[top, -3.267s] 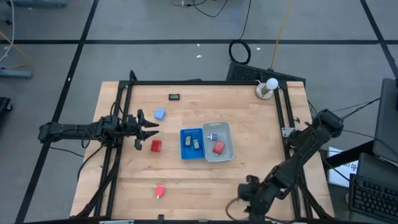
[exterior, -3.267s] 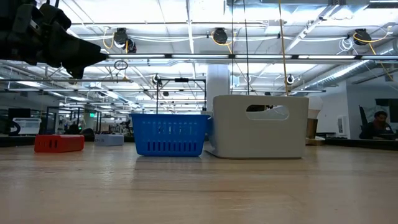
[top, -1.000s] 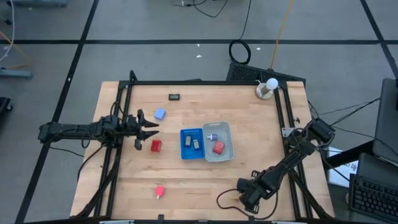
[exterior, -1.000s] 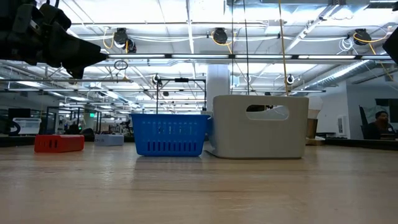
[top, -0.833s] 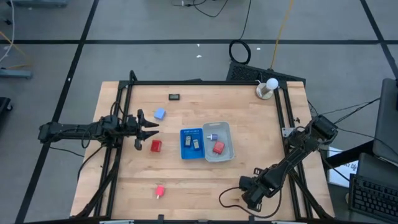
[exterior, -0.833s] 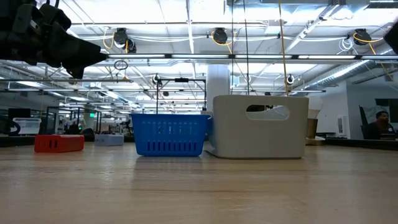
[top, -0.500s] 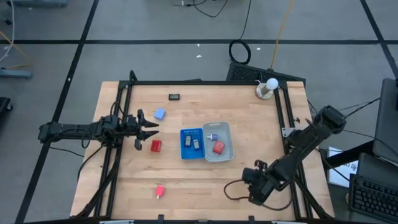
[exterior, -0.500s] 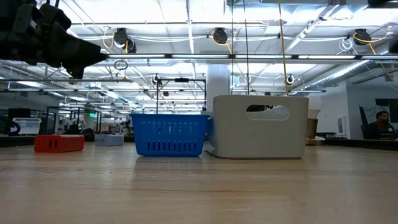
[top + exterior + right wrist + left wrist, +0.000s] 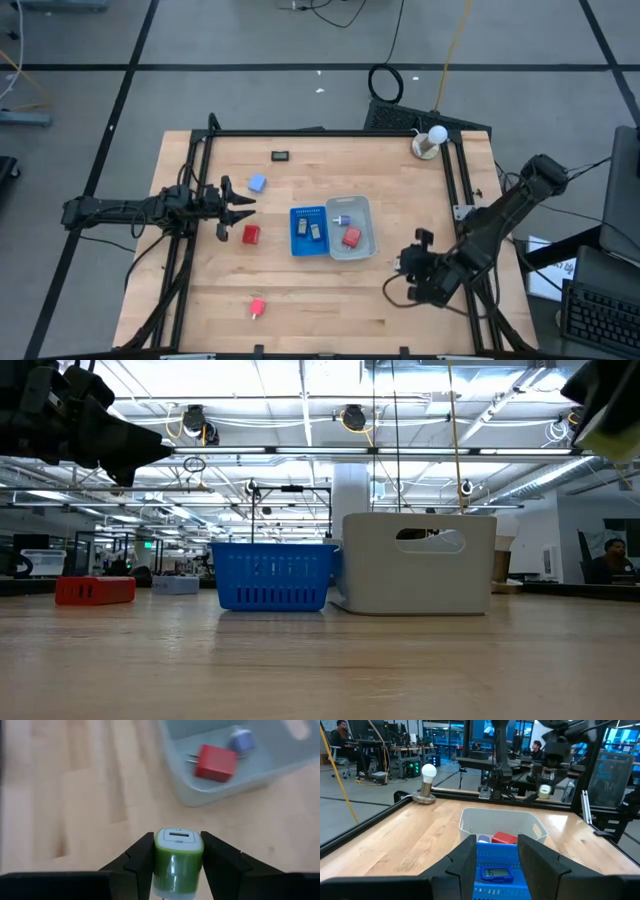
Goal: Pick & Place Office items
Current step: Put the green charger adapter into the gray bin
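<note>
Right gripper (image 9: 413, 272), in the high view, sits over the near right part of the table (image 9: 300, 290), close to the clear plastic tray (image 9: 364, 237) and apparently turned toward it, which suits a delivery into that tray. The left gripper (image 9: 232, 208) waits at the left side between a pale blue block (image 9: 257, 184) and a red block (image 9: 251, 234), probably parked so it does not cross the other arm. Another red piece (image 9: 257, 307) lies near the front edge, and a black flat rectangle (image 9: 281, 155) lies at the back.

At table height, the blue ribbed tray (image 9: 271, 575) and the clear tray stand side by side, with the red block well to the left.

From the left wrist, that arm's fingers (image 9: 467, 860) stand apart with nothing between them, framing the blue tray; a flat piece with a display (image 9: 496, 874) lies inside it.

From the right wrist, the fingers are clamped on a green block (image 9: 178, 855), a plug-like adapter held upright by its sides, likely so it drops cleanly. Ahead, the clear tray holds a red pronged block (image 9: 215, 763) and a pale blue one (image 9: 242, 740).
</note>
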`<control>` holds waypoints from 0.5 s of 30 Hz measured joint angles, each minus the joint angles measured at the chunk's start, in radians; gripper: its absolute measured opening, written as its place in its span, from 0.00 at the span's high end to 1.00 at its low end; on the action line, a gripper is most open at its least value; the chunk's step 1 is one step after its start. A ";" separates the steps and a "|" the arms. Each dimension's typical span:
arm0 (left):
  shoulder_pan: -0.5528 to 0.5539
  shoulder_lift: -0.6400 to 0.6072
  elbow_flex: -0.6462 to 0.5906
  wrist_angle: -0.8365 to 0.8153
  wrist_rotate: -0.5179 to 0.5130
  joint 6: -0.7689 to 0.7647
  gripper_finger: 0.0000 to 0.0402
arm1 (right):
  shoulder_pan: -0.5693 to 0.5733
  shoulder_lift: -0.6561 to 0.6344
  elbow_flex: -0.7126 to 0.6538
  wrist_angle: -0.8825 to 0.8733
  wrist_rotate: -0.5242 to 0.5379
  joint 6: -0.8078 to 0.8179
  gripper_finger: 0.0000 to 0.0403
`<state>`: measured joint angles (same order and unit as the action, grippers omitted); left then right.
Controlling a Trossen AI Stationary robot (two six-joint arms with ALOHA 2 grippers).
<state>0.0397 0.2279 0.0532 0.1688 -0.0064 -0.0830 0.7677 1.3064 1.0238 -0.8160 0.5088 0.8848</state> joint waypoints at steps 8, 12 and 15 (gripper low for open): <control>0.000 0.000 0.000 0.000 0.000 0.000 0.64 | -0.065 -0.237 -0.289 0.205 0.129 -0.078 0.68; 0.000 0.000 0.000 0.000 0.000 0.000 0.64 | -0.143 -0.358 -0.402 0.423 0.148 -0.277 0.68; 0.000 0.000 0.000 0.000 0.000 0.000 0.64 | -0.220 -0.428 -0.472 0.586 0.142 -0.448 0.68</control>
<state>0.0398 0.2281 0.0532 0.1686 -0.0063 -0.0830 0.5477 0.8780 0.5514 -0.2300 0.6506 0.4363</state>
